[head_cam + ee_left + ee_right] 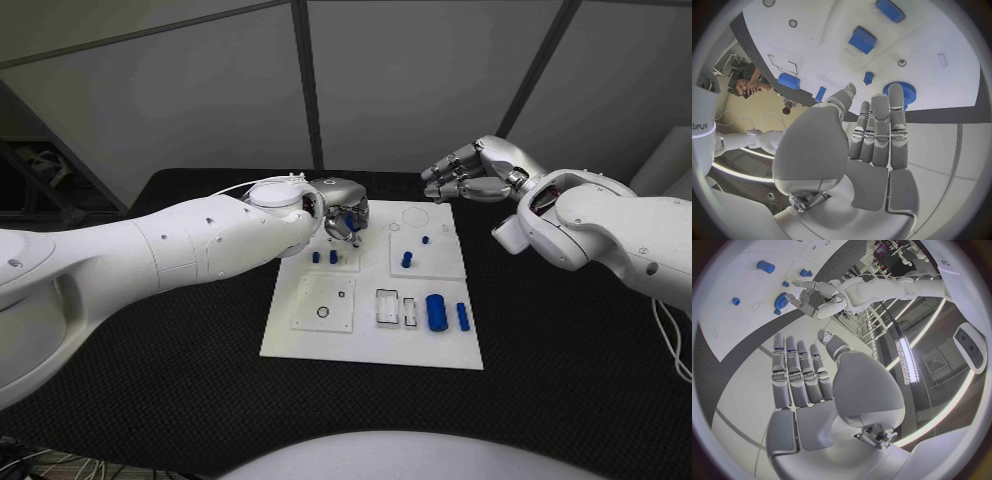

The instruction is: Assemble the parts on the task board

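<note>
Roughly early-to-mid, as far as I can judge. The task board (296, 340) sits mid-counter (173, 400) and several blue parts look seated upright in it: two small pegs (325, 257) near the left side, a peg (407, 260) and a smaller one (427, 240) mid-board. Two cylinders, a fat one (436, 313) and a thin one (463, 316), lie loose near the board's right edge, beside open rectangular slots (388, 307), so those look undone. A ring-shaped recess (323, 312) on the lower left plate also looks unfilled. The left hand (340, 210) hovers over the board's far left corner; in the left wrist view its fingers (879, 130) are straight and held together with nothing in them, tips pointing toward a blue gear (904, 95) at the board's far edge. Can't tell if the gear is seated on its post or just lying there. The right hand (469, 172) is off the board, raised past its far right corner, fingers (798, 372) extended in the right wrist view and empty. Likely next: the gear, then the loose cylinders.
</note>
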You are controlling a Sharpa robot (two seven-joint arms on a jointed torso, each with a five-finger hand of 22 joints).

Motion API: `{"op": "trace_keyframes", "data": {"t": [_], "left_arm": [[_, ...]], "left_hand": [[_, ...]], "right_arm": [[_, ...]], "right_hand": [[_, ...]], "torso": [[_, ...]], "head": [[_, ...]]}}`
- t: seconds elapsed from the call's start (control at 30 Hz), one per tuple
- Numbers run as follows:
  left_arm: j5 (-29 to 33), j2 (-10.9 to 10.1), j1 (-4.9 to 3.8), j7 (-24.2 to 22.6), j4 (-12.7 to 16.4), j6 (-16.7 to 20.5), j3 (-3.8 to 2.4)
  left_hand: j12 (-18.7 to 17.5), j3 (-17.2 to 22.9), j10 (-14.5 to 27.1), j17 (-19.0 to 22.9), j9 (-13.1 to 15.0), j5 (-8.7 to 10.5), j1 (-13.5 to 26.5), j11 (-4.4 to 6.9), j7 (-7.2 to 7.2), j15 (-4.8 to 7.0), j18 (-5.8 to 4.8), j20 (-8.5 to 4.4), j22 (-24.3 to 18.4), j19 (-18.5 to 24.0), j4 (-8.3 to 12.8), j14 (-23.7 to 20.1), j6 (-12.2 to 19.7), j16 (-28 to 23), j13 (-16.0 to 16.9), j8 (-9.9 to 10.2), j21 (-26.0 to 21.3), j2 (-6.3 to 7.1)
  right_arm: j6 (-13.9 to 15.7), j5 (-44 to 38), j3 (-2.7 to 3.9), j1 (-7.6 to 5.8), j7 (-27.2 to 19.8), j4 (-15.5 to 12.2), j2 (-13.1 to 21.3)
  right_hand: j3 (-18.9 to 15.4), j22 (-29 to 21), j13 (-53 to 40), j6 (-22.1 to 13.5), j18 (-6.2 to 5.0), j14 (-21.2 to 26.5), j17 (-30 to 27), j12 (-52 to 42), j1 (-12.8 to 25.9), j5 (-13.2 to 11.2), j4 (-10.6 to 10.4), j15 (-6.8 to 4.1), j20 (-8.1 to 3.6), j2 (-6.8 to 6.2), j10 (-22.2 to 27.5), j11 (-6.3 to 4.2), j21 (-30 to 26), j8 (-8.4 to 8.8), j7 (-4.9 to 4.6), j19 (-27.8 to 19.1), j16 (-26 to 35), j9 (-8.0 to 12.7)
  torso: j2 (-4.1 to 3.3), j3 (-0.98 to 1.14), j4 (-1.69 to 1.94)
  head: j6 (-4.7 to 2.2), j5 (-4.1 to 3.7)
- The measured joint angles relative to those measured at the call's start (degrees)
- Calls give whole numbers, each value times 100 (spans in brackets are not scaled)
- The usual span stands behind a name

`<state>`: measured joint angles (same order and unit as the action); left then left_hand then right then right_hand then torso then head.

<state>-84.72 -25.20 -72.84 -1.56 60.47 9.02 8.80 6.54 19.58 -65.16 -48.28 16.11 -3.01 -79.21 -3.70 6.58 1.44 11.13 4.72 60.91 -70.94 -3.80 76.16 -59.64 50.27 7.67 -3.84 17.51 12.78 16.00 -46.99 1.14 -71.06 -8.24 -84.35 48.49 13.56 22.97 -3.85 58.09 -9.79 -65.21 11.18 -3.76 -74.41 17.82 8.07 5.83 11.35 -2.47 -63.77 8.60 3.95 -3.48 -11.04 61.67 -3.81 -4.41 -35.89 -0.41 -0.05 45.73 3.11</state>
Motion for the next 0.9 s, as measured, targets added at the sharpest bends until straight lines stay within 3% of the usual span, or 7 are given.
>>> {"op": "trace_keyframes", "data": {"t": [0.23,0.53,0.9], "left_arm": [[-130,92,34,-3,-216,-205,1],[-195,160,51,-31,-386,-335,1],[-220,244,68,-82,-444,-462,-1]], "left_hand": [[-14,-15,-112,-532,-84,0,-70,23,-15,30,-3,-30,400,-93,-15,146,-108,720,-106,0,537,-119],[-14,115,-245,-817,-148,0,-154,21,-19,29,-4,-30,814,-215,0,249,-226,1161,-195,0,1213,-202],[-14,216,-337,-973,-212,0,-200,31,-35,11,-3,-31,1119,-256,24,310,-292,1429,-274,0,1659,-247]], "right_arm": [[0,-8,0,0,-3,1,-16],[-1,-14,1,0,-5,5,-37],[-2,-16,1,0,-8,8,-62]], "right_hand": [[17,-7,0,0,-1,0,-5,0,0,0,-17,0,0,0,0,0,0,0,0,0,0,0],[17,-6,0,0,-1,0,-5,0,0,0,-17,0,0,0,0,0,0,0,0,0,0,0],[17,-6,0,0,-1,0,-5,0,0,0,-17,0,0,0,0,0,0,0,0,0,0,0]], "torso": [[-3,2,-3],[-4,4,2],[-3,7,12]], "head": [[24,-5],[53,-11],[77,-19]]}}
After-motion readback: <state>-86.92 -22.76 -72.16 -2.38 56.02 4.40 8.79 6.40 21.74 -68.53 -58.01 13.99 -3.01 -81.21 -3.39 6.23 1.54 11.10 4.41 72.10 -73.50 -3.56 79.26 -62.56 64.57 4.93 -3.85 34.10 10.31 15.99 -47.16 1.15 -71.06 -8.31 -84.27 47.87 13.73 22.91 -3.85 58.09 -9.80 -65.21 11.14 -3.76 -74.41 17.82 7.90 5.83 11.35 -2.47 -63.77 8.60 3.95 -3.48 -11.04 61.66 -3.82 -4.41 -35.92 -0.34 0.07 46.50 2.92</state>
